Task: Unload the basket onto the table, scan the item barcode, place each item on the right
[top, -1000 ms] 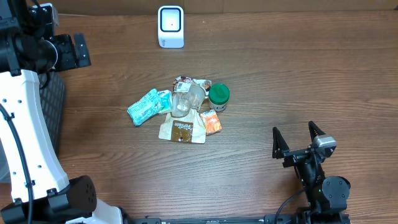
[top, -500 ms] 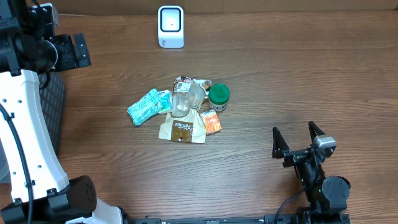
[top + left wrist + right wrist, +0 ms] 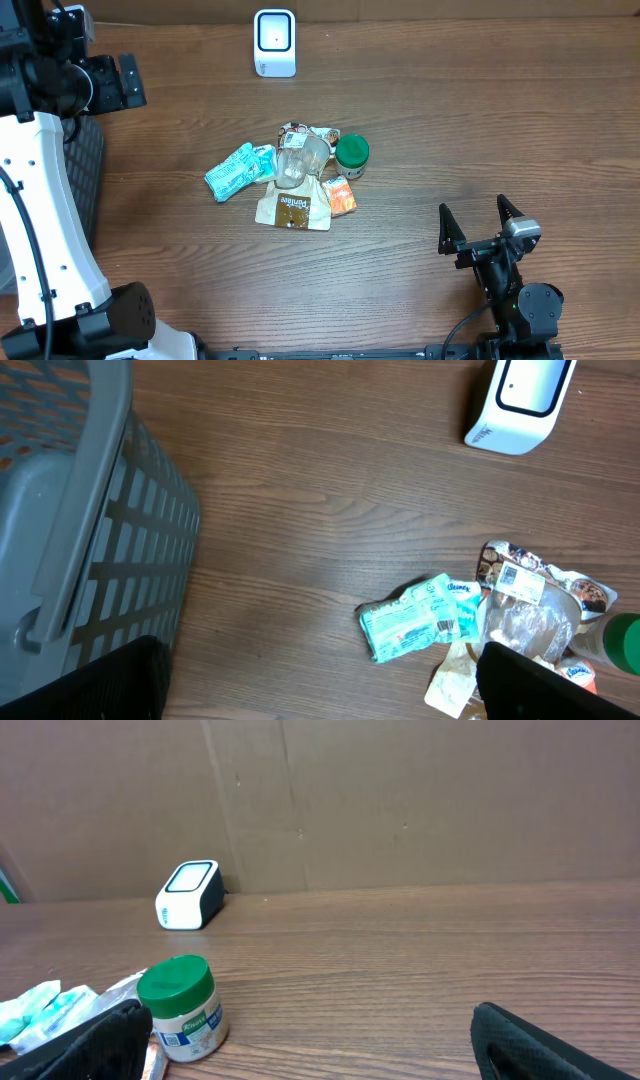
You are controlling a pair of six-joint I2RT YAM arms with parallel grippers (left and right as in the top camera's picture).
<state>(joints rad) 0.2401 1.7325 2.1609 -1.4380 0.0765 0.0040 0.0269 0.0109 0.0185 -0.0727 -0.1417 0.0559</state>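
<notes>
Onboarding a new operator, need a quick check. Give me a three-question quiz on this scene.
1. True or false: the right gripper is open, empty and apart from the pile.
2. Which pile item lies nearest the basket? A) jar B) tissue pack C) pouch
3. Where does the scanner stand relative to the pile?
Key: 1 true; 2 B; 3 beyond it, near the table's far edge, not touching.

Bright, even from overhead. Only short, soft shadows. Mild sheen across the tabletop (image 3: 450, 120). Crisp up top; dark blur at the wrist views' bottom corners.
</notes>
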